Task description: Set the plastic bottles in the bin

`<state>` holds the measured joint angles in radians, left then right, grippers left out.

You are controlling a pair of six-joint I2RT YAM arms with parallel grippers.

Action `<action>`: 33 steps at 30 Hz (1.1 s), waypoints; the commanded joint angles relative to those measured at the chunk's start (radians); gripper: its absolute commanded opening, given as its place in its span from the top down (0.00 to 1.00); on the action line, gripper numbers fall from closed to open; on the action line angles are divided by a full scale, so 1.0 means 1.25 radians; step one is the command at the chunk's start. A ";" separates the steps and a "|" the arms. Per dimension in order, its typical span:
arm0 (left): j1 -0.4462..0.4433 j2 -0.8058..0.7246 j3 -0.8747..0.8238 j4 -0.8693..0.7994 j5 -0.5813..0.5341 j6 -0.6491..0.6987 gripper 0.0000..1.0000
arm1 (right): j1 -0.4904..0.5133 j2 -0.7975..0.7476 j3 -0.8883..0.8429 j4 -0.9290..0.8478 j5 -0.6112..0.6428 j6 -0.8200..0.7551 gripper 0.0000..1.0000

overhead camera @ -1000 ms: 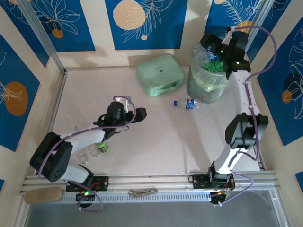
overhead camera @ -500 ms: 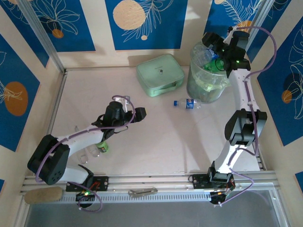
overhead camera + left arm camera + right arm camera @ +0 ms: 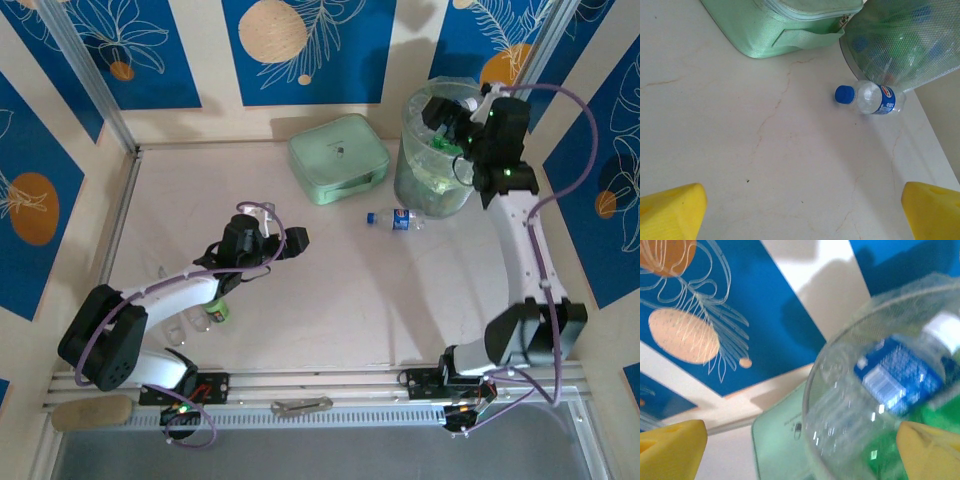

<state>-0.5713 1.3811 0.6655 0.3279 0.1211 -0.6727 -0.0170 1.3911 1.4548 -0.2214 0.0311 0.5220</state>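
One clear plastic bottle (image 3: pixel 395 218) with a blue cap and blue label (image 3: pixel 871 99) lies on its side on the table, just in front of the bin (image 3: pixel 415 185). The bin (image 3: pixel 905 47) holds several bottles; a blue-labelled one (image 3: pixel 900 372) and a green one (image 3: pixel 887 455) show through its wall. My right gripper (image 3: pixel 447 118) hovers open over the bin's rim (image 3: pixel 840 352), nothing between its yellow fingers (image 3: pixel 672 450). Left of the loose bottle, my left gripper (image 3: pixel 280 228) is open and empty above bare table, yellow fingertips (image 3: pixel 670 210) wide apart. A green bottle (image 3: pixel 218 312) and clear ones (image 3: pixel 190 322) lie by the left arm.
A flat mint-green case (image 3: pixel 338 157) sits left of the bin at the back (image 3: pixel 785 25) (image 3: pixel 780 440). Blue patterned walls close the table on three sides. A metal tool (image 3: pixel 300 405) lies on the near rail. Open tabletop lies between the two arms.
The right arm has swung outward and its elbow has dropped toward the near edge; its gripper stays open over the bin. The left arm has not moved.
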 commanded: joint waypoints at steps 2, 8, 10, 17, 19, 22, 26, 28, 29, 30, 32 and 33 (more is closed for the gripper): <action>0.003 0.003 -0.009 0.023 -0.001 0.010 0.01 | 0.054 -0.104 -0.153 -0.038 0.057 -0.005 0.02; 0.005 0.012 -0.009 0.027 0.007 0.020 0.01 | 0.166 -0.181 -0.299 -0.110 0.081 -0.060 0.02; 0.007 0.003 -0.010 0.016 -0.003 0.028 0.01 | 0.184 -0.174 -0.321 -0.121 0.075 -0.084 0.01; 0.068 -0.057 -0.015 -0.043 -0.020 0.049 0.01 | 0.196 -0.052 -0.301 -0.147 0.092 -0.143 0.00; 0.084 -0.074 -0.019 -0.055 -0.022 0.050 0.01 | 0.196 -0.004 -0.280 -0.140 0.084 -0.164 0.00; 0.097 -0.093 -0.025 -0.069 -0.027 0.053 0.01 | 0.196 0.069 -0.243 -0.113 0.079 -0.194 0.01; 0.101 -0.103 -0.037 -0.070 -0.026 0.038 0.01 | 0.192 0.179 -0.166 -0.109 0.083 -0.225 0.01; 0.101 -0.103 -0.043 -0.064 -0.025 0.027 0.01 | 0.192 0.233 -0.121 -0.123 0.096 -0.236 0.01; 0.101 -0.103 -0.046 -0.061 -0.024 0.024 0.01 | 0.191 0.260 -0.100 -0.130 0.108 -0.243 0.01; 0.101 -0.104 -0.048 -0.059 -0.023 0.020 0.01 | 0.191 0.278 -0.084 -0.134 0.120 -0.247 0.01; 0.101 -0.105 -0.053 -0.053 -0.021 0.011 0.01 | 0.192 0.323 -0.051 -0.147 0.149 -0.253 0.01; 0.101 -0.107 -0.054 -0.052 -0.020 0.010 0.01 | 0.191 0.333 -0.046 -0.148 0.156 -0.256 0.01</action>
<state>-0.4534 1.2686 0.6075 0.2638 0.0990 -0.6434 0.2222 1.7706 1.3594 -0.3817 0.1749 0.2409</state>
